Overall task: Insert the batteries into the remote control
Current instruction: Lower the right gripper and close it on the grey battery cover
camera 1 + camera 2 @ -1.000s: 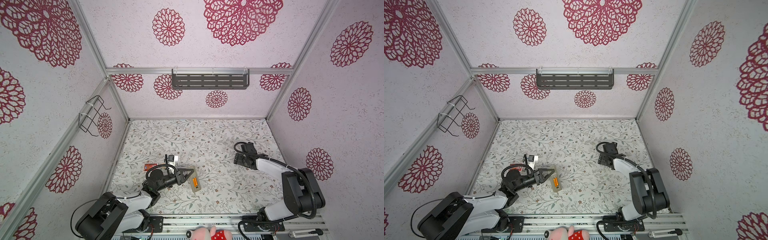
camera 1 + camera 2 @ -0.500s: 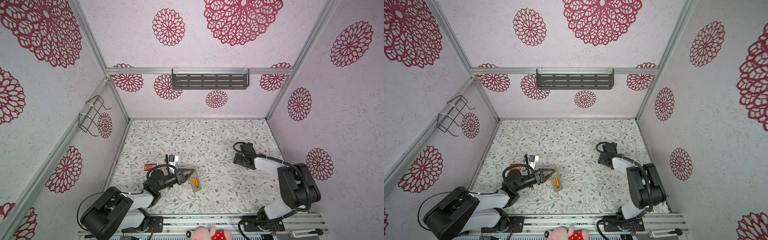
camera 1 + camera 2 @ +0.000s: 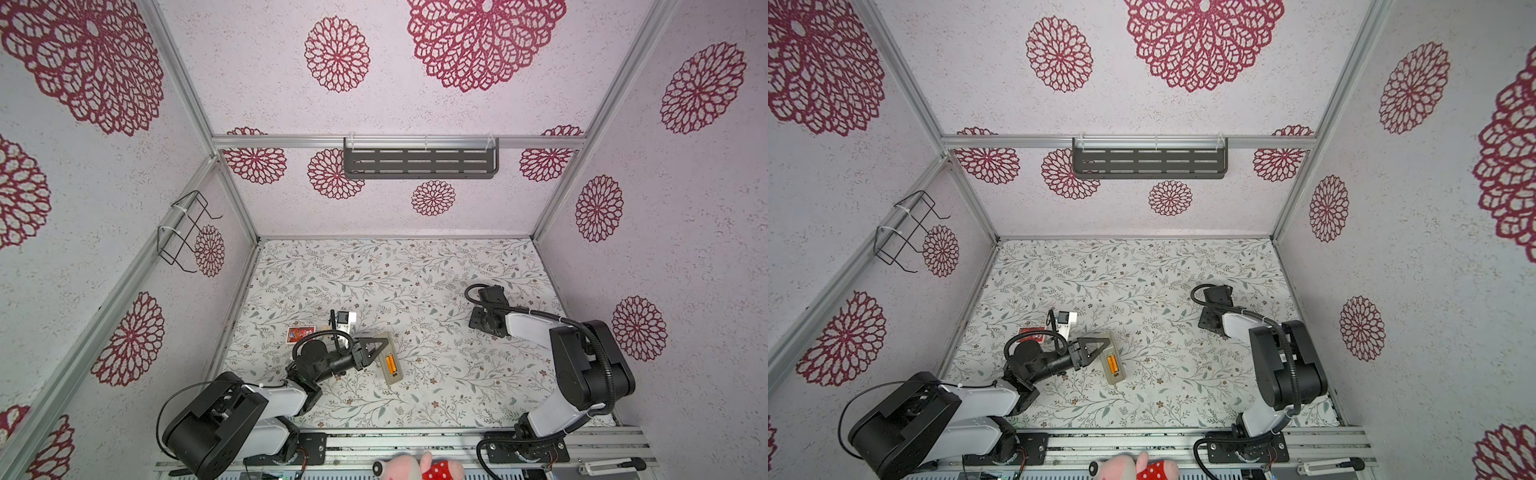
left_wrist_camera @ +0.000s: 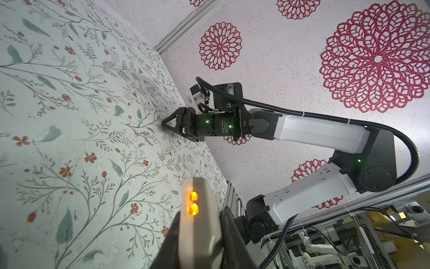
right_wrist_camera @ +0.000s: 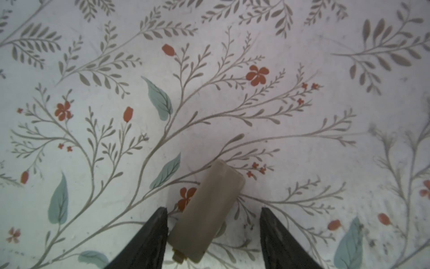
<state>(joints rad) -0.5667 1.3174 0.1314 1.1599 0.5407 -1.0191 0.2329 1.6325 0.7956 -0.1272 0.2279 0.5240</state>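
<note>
Orange cylindrical batteries are sitting in slim beige-backed remote control, w/ left end effector pinching it. Right end effector is straddling small beige plastic cover on floral desk, jaws spread.

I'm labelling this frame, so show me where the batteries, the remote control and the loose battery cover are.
batteries (image 3: 390,363): a top view, middle of the orange pair.
remote control (image 4: 200,230): left wrist view, bare beige back.
battery cover (image 5: 207,209): right wrist view, centre of its flat face.
</note>
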